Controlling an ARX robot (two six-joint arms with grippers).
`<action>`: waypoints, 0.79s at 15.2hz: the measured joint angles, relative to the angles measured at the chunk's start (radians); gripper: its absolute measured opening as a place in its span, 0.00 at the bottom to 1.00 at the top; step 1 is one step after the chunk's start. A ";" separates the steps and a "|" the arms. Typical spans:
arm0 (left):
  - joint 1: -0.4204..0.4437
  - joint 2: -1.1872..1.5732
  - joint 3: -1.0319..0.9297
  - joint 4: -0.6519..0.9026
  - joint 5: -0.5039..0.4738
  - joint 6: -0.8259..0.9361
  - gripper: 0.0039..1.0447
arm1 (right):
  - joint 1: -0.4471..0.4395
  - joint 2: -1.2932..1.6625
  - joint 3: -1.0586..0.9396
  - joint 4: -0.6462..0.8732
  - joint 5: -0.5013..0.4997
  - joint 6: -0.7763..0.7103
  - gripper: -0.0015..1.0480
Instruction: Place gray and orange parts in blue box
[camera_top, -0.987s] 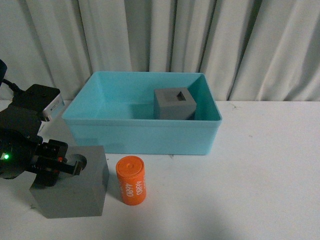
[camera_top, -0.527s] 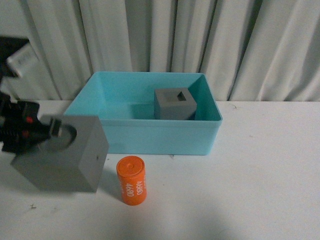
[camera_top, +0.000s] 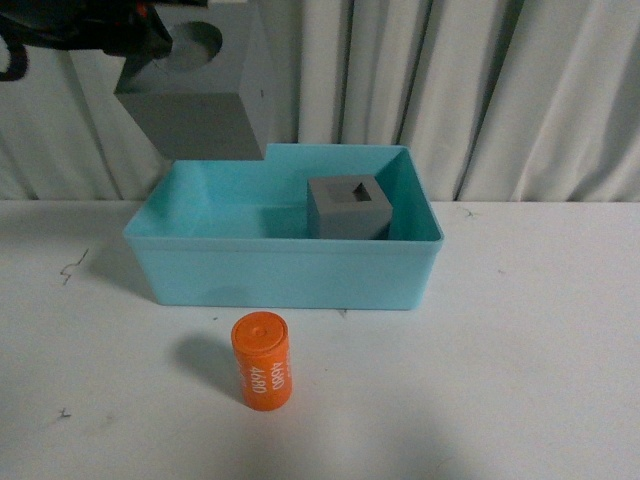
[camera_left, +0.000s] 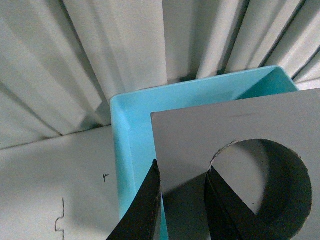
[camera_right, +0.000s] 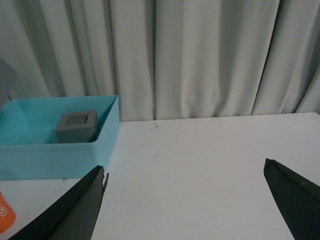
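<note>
Front cam faces the blue box (camera_top: 285, 275) head-on, from slightly above. Left wrist cam is close over its corner, and right wrist cam views it from well off.

Aloft over blue box (camera_top: 290, 275) — round-recess gray cube (camera_top: 200, 115); square-recess cube (camera_top: 348, 210) inside; orange cylinder (camera_top: 262, 362) upright in front

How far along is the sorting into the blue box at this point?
Done: the square-recess gray cube sits inside the blue box. In hand: the left gripper holds the round-recess gray cube high, roughly above the box's far left corner. Left: release it there, then the orange cylinder, standing on the table before the box.
</note>
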 joint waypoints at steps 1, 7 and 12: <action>-0.005 0.061 0.031 0.012 -0.026 0.021 0.18 | 0.000 0.000 0.000 0.000 0.000 0.000 0.94; -0.018 0.328 0.137 0.055 -0.087 0.147 0.18 | 0.000 0.000 0.000 0.000 0.000 0.000 0.94; -0.011 0.408 0.183 0.071 -0.103 0.180 0.18 | 0.000 0.000 0.000 0.000 0.000 0.000 0.94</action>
